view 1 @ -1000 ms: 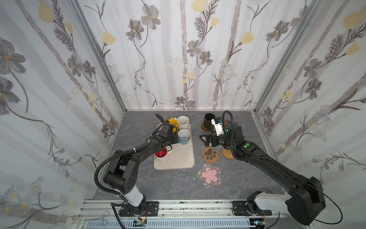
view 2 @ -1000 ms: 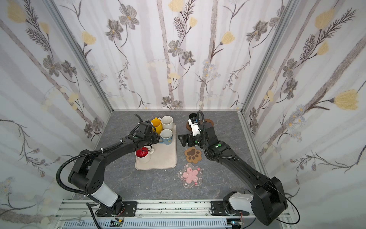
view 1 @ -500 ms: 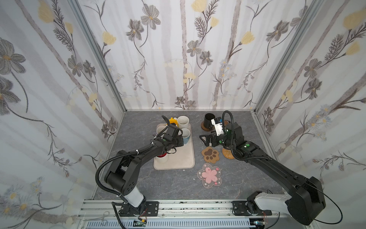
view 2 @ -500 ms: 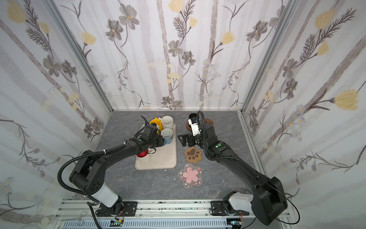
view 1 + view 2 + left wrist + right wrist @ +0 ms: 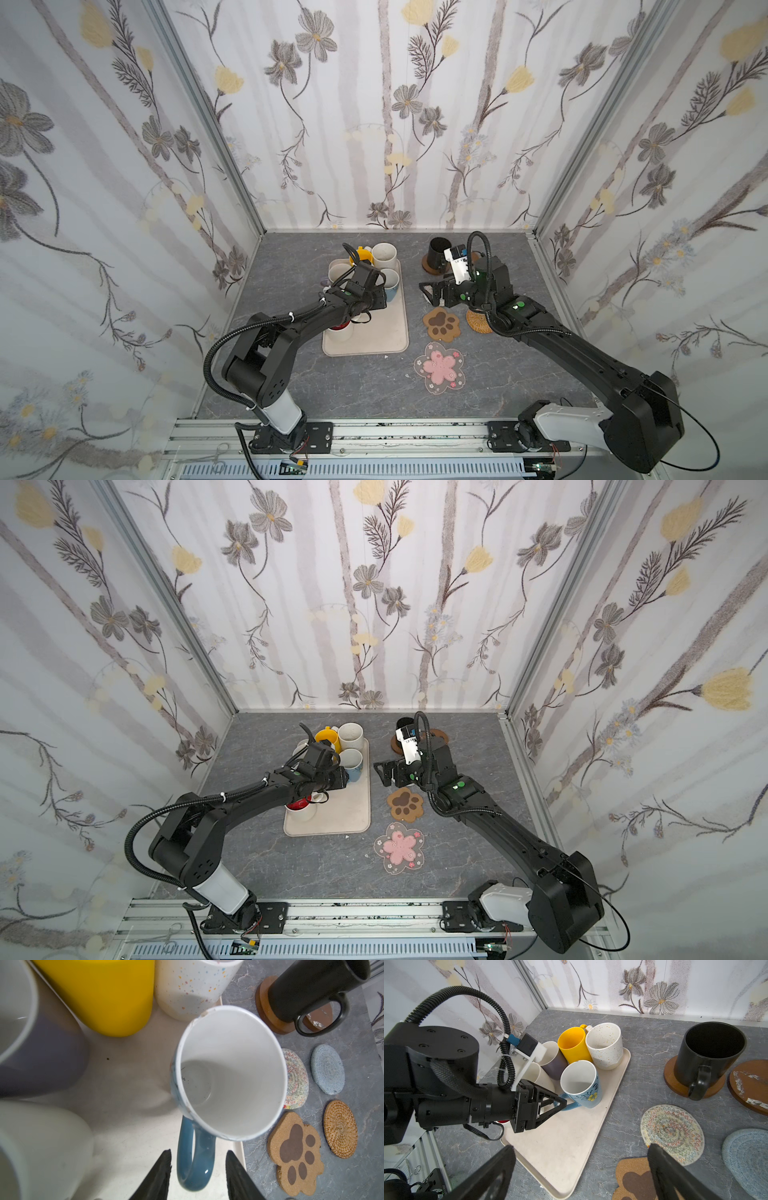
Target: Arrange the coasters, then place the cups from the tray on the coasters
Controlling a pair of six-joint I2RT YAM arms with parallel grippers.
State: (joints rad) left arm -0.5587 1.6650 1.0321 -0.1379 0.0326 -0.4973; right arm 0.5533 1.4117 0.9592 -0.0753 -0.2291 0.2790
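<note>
The left gripper (image 5: 198, 1152) reaches over the large beige rectangular plastic tray (image 5: 571, 1147), its jaws apart with the blue handle of the light blue flower-patterned ceramic mug (image 5: 230, 1072) between them; a gap shows on each side of the handle, so nothing is clamped. That mug stands upright by the tray's right long edge, toward its far end; crowded at the far end are the yellow mug (image 5: 571, 1043), the speckled off-white mug (image 5: 604, 1047), the lilac mug (image 5: 554, 1059) and the plain off-white mug (image 5: 537, 1076); the white mug with red inside (image 5: 300, 806) stands by the tray's left edge, partly under the left arm.

The right gripper (image 5: 581, 1148) hangs above the grey tabletop (image 5: 332, 386) between the tray and the coasters, jaws spread wide and empty. Toward the tabletop's far edge the black mug (image 5: 710, 1053) sits on a brown wooden disc (image 5: 675, 1082), a second wooden disc (image 5: 749, 1080) just beside it; nearer lie the pale woven round mat (image 5: 672, 1132), the grey-blue round mat (image 5: 747, 1157), the tan rattan round mat (image 5: 340, 1128) and the brown paw-shaped mat (image 5: 441, 325); the clear pink-flower mat (image 5: 440, 368) lies nearest the front edge.
</note>
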